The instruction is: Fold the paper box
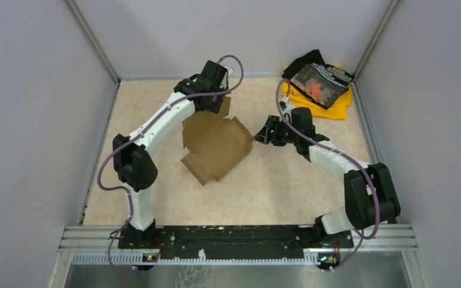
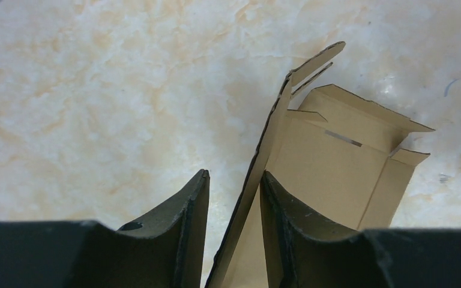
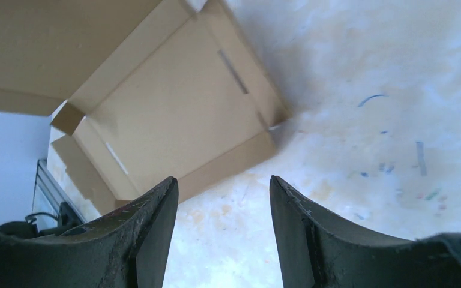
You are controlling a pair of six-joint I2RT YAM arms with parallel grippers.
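Observation:
The paper box (image 1: 219,147) lies open on the table's middle, brown and unprinted, with its side walls partly raised. At its far edge one flap (image 2: 276,120) stands nearly upright, and my left gripper (image 1: 221,103) straddles it from above. In the left wrist view the left gripper (image 2: 235,172) is closed on the flap, with the flap held between both fingers. My right gripper (image 1: 259,137) sits low at the box's right corner. It is open (image 3: 222,177) over bare table, and the paper box (image 3: 180,114) lies just beyond its left fingertip.
A yellow and black cloth pile (image 1: 319,87) lies in the far right corner. Grey walls close in the table on the left, back and right. The metal rail (image 1: 240,237) with the arm bases runs along the near edge.

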